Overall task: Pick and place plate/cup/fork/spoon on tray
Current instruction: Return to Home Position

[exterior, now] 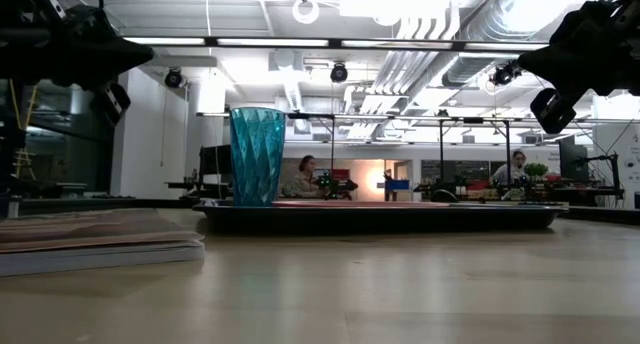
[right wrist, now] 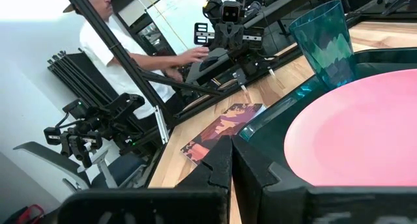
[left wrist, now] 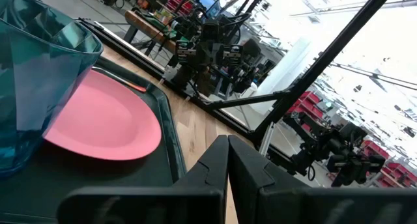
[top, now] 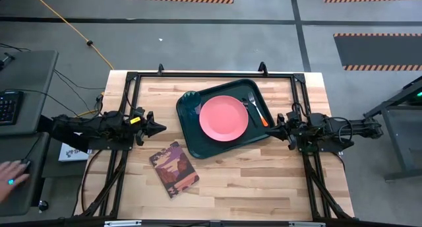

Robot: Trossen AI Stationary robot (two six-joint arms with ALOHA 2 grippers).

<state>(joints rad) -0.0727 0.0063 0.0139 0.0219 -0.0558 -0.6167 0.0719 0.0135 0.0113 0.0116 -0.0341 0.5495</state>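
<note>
The dark green tray (top: 198, 144) lies on the table's middle, toward the far side. On it rest the salmon-pink plate (top: 224, 117), the teal cup (top: 192, 103) upright at its far left corner, and the orange-handled fork (top: 258, 111) to the plate's right. The dark spoon does not show plainly against the tray. My left gripper (top: 162, 128) is shut and empty, left of the tray; its shut fingers show in the left wrist view (left wrist: 228, 160). My right gripper (top: 273, 129) is shut and empty at the tray's near right corner, above the table (exterior: 525, 59).
A book with a maroon patterned cover (top: 174, 168) lies flat near the table's front, left of centre. A person's hand (top: 10, 174) rests on a side desk left of the table. Bare wood lies right of the book.
</note>
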